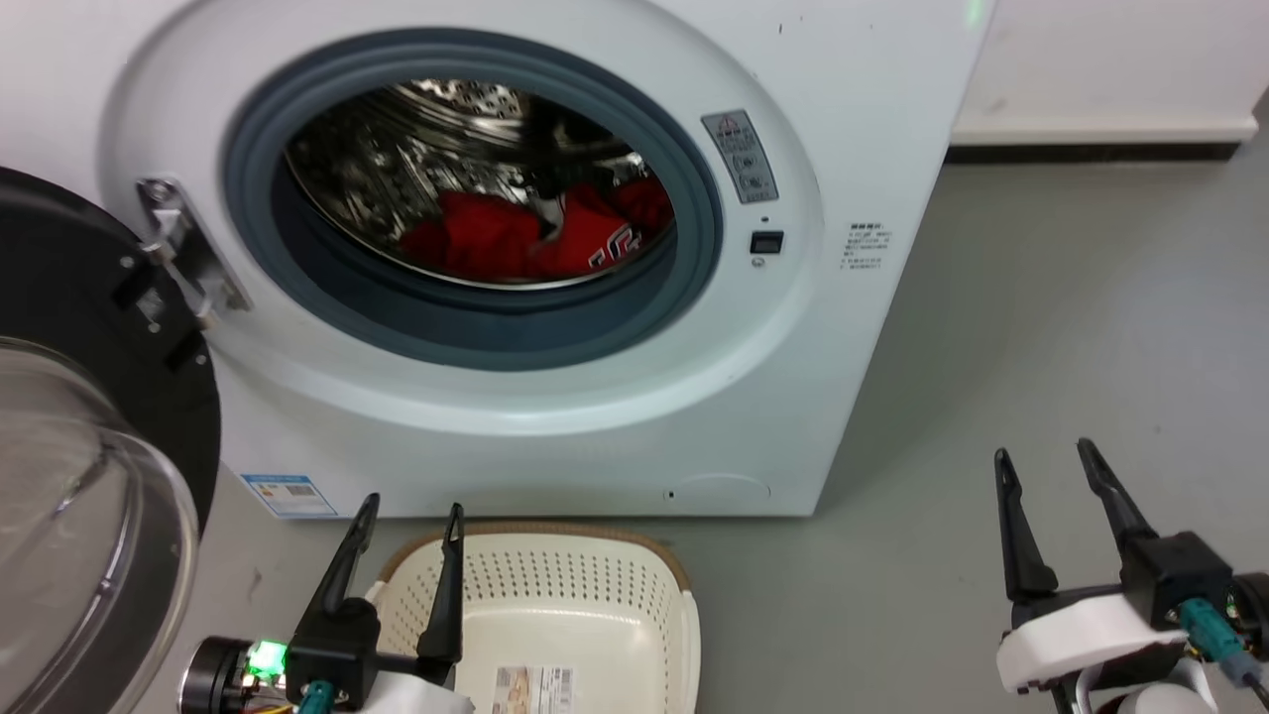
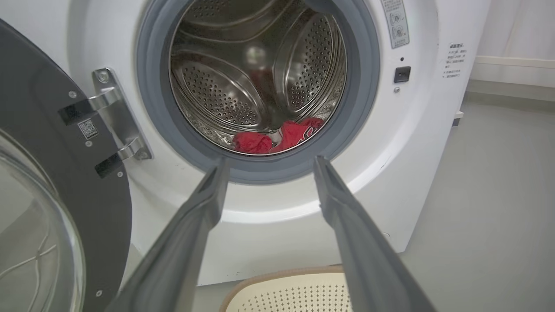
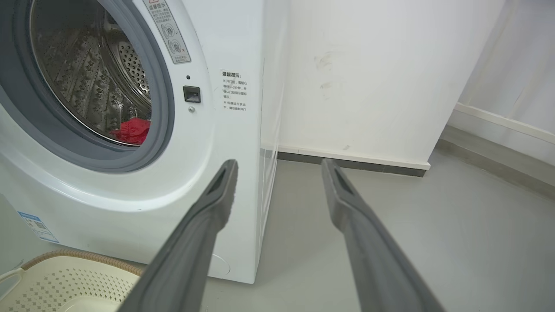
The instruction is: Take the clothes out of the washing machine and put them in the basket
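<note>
**Head view:** the washing machine (image 1: 555, 416) stands w/ its door (image 1: 99, 397) swung open on the hinge side. The door is partly cut off at the frame edge. The clothes (image 1: 516, 243) lie as a red heap low in the drum (image 1: 446, 149). One piece has lettering, too small to read. The basket (image 1: 575, 585) sits on the floor (image 1: 1041, 327) just in front of the machine's base, near end cut off. The left claw (image 1: 414, 504) hovers over the basket, fingers pointing at the machine front, moderately spread & empty. The right claw (image 1: 1044, 451) hangs off the machine's right front corner over the floor, fingers spread about as wide, empty. Both arms are cut off at the btm edge.

**Left wrist view:** the left claw (image 2: 271, 159) aims at the lower rim of the machine's porthole, apart from it, w/ a clear gap between the fingers. The clothes (image 2: 277, 138) are low in the drum, in plain view just above the grey seal. Of the basket (image 2: 282, 290), just the far rim shows below the machine front.

**Right wrist view:** the right claw (image 3: 279, 162) points past the machine's right front corner toward the wall (image 3: 368, 78), fingers apart, nothing held. The clothes (image 3: 132, 130) show as a small red patch inside the porthole. The basket (image 3: 65, 277) is at the machine's base, cut off.
</note>
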Motion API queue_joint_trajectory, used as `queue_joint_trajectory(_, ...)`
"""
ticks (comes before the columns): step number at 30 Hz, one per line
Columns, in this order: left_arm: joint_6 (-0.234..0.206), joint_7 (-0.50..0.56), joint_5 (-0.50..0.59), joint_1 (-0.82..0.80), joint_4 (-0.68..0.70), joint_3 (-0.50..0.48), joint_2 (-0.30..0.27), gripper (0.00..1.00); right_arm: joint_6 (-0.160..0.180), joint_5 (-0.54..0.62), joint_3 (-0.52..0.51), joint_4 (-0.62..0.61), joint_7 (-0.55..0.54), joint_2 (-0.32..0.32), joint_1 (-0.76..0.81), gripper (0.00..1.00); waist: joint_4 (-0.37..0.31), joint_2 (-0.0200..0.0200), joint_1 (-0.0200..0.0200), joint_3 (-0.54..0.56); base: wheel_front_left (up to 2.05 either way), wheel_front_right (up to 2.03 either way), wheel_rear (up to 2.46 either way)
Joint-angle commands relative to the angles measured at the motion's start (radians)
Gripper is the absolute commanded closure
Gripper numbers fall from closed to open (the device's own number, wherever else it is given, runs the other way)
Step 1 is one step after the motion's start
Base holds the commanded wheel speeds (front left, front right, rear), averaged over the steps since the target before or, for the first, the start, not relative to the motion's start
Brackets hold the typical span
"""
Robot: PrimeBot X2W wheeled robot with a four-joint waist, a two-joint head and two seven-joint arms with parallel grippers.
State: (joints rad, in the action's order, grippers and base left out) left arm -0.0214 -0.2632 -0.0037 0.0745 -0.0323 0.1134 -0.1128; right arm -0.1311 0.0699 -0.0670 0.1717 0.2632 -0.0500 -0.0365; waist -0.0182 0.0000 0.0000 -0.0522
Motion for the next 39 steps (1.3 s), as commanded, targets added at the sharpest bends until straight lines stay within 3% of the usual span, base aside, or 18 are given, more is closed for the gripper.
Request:
queue_joint_trajectory(1,0.026,-0.003,-0.020,-0.028,-0.027,-0.004,-0.005,0.00,0.001,-0.030,0.003,0.007,0.002,0.000,-0.026,0.00,-0.029,0.0000,0.0000,-0.067,0.00,0.00,0.00)
queue_joint_trajectory(10,0.100,-0.002,-0.026,-0.292,-0.147,-0.054,-0.107,0.00,0.001,-0.095,-0.001,-0.004,0.002,0.000,-0.143,0.00,-0.123,0.0000,0.0000,-0.330,0.00,0.00,0.00)
queue_joint_trajectory(16,0.134,0.015,-0.009,-0.590,-0.323,-0.045,-0.229,0.00,0.001,-0.149,0.006,-0.015,0.002,0.000,-0.211,0.00,-0.185,0.0000,0.0000,-0.467,0.00,0.00,0.00)
queue_joint_trajectory(23,0.150,0.263,-0.026,-1.008,-0.539,0.027,-0.341,0.00,0.001,-0.202,0.035,-0.020,0.002,0.000,-0.254,0.00,-0.234,0.0000,0.0000,-0.571,0.00,0.00,0.00)
queue_joint_trajectory(31,0.151,0.596,-0.087,-1.409,-0.724,0.276,-0.479,0.00,0.001,-0.269,0.094,-0.030,0.002,0.000,-0.270,0.00,-0.296,0.0000,0.0000,-0.663,0.00,0.00,0.00)
queue_joint_trajectory(39,0.151,0.865,-0.176,-1.675,-0.816,0.452,-0.560,0.00,0.001,-0.326,0.147,-0.041,0.002,0.000,-0.277,0.00,-0.339,0.0000,0.0000,-0.758,0.00,0.00,0.00)
